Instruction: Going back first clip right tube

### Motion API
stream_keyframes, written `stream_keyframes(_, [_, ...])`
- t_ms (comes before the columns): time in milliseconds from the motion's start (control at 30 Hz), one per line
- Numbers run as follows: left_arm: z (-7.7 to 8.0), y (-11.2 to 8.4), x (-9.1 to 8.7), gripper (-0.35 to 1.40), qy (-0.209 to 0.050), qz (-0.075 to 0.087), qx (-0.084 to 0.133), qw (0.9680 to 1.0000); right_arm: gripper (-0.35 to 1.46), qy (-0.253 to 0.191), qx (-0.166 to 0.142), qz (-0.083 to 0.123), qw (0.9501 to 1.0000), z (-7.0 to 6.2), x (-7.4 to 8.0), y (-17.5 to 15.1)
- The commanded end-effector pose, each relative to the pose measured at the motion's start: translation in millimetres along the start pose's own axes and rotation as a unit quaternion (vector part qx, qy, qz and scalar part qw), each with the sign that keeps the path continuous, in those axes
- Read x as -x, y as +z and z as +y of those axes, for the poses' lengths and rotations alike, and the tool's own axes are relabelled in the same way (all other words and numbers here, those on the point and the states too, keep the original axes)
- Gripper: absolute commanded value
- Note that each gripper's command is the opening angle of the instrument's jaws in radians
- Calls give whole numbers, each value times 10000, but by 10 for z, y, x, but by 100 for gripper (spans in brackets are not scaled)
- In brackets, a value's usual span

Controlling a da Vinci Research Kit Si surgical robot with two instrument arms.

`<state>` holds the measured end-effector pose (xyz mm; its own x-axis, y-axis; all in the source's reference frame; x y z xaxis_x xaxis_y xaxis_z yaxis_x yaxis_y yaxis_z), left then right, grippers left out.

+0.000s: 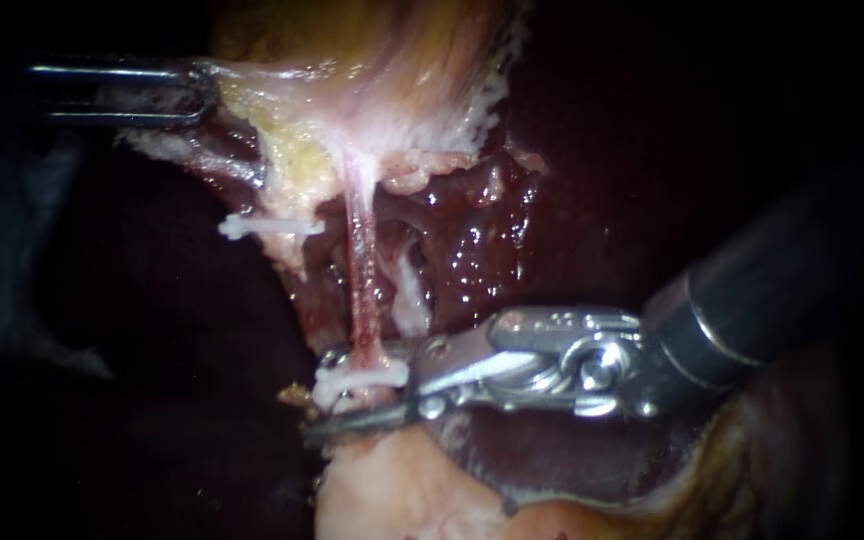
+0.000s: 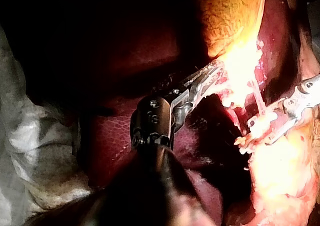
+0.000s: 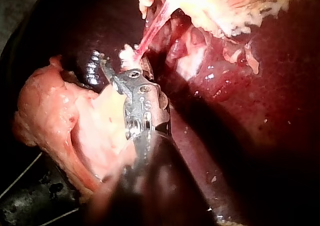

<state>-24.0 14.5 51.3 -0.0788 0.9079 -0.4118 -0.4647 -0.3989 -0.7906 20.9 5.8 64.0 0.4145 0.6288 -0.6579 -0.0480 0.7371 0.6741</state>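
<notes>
**Inspector A:** Surface and surroundings?

**Inspector B:** Bench specimen. Wet, dark red liver (image 1: 592, 150) fills most of the field. The pale yellow gallbladder (image 1: 372, 60) lies across its upper part, and a lump of pale pink tissue (image 1: 392, 490) sits at the lower edge. The left wrist camera shows crumpled whitish sheeting (image 2: 27, 151) beside the liver. Beyond that the room is dark and cannot be made out.

**Inspector A:** The task's item?

**Inspector B:** A white clip (image 1: 362, 377) sits crosswise on the right tube (image 1: 360, 270). The tube is a thin reddish strand, taut from the gallbladder's underside down to the pale pink tissue. The clip is at the strand's low end, just above that tissue. A second clip (image 1: 270, 228) sits well apart, higher and to the left, at the edge of the gallbladder's fringe.

**Inspector A:** Right instrument?

**Inspector B:** The right instrument (image 1: 320, 395) comes in from the right with its shaft slanting down from the upper right. Its jaws stand apart with a visible gap, and the clip and tube lie within it. The upper jaw runs close over the clip and the lower passes beneath it. Nothing is clamped.

**Inspector A:** Left instrument?

**Inspector B:** The left instrument (image 1: 197, 92) enters from the upper left. Its jaws are closed on the gallbladder's fringe, which is drawn out toward the left. The left wrist camera likewise shows tissue pinched at the tips.
</notes>
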Motion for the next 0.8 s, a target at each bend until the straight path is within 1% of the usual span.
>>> stream_keyframes(33, [0,0,0,-35,1,-1,1,10000,50,-118,45,-37,9999,4,2,-3])
stream_keyframes(133, [0,0,0,-35,1,-1,1,10000,50,-352,81,-50,9993,11,6,-10])
stream_keyframes(200, [0,0,0,-35,1,-1,1,10000,50,-502,115,-46,9987,13,9,-17])
stream_keyframes(367, [0,-1,0,-35,2,-2,3,10000,50,-801,152,-43,9967,14,13,-49])
stream_keyframes(500, [0,-1,0,-35,2,-2,3,10000,50,-1084,185,-40,9939,14,10,-86])
stream_keyframes(667, [0,-1,0,-35,2,-2,3,10000,50,-1340,262,-44,9906,18,2,-135])
stream_keyframes(800, [0,0,0,-35,2,-1,2,10000,50,-1468,307,-52,9887,21,-2,-162])
